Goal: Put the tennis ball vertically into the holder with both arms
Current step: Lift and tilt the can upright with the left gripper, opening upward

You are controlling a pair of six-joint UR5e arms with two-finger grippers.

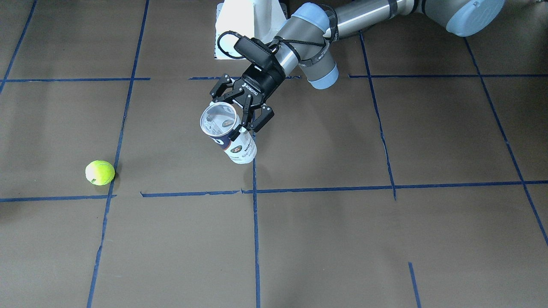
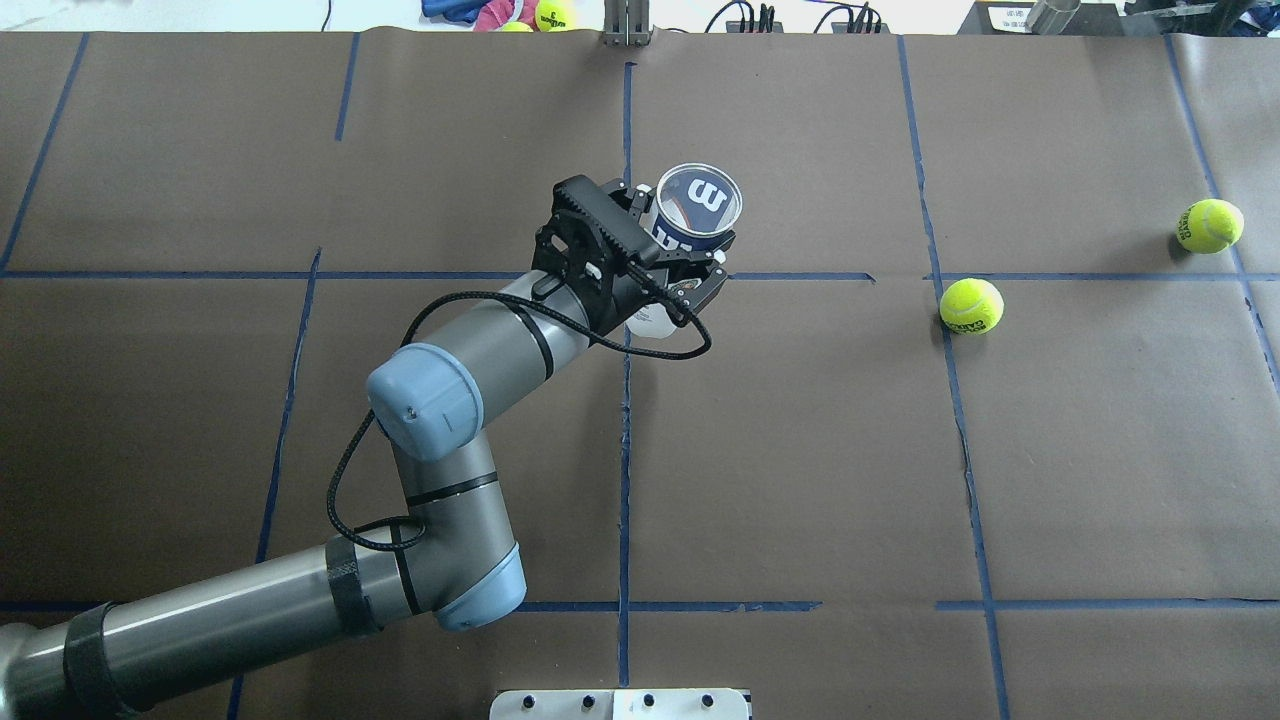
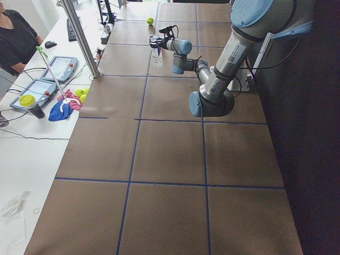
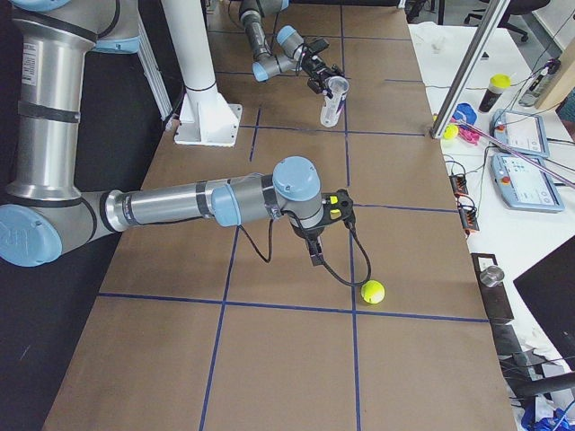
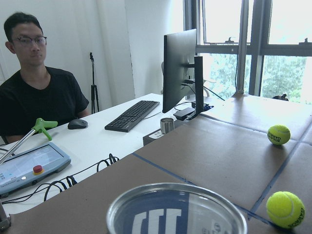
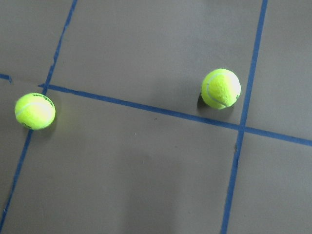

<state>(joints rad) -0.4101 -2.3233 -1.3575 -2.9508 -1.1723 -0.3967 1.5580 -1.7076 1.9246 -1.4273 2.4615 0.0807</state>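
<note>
Now we have the holder in hand and the tennis ball lying on the counter.
Our left end effector is clamped around the holder, which is tilted with its open mouth up. The tennis ball rests on the counter well to the holder's right, just beside a blue tape line, with a second ball farther out. Whether our right end effector is open or closed, we cannot tell.

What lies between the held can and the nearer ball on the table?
Nothing stands there. In the overhead view, the stretch from the can to the nearer ball is bare brown paper, crossed only by blue tape lines.
</note>
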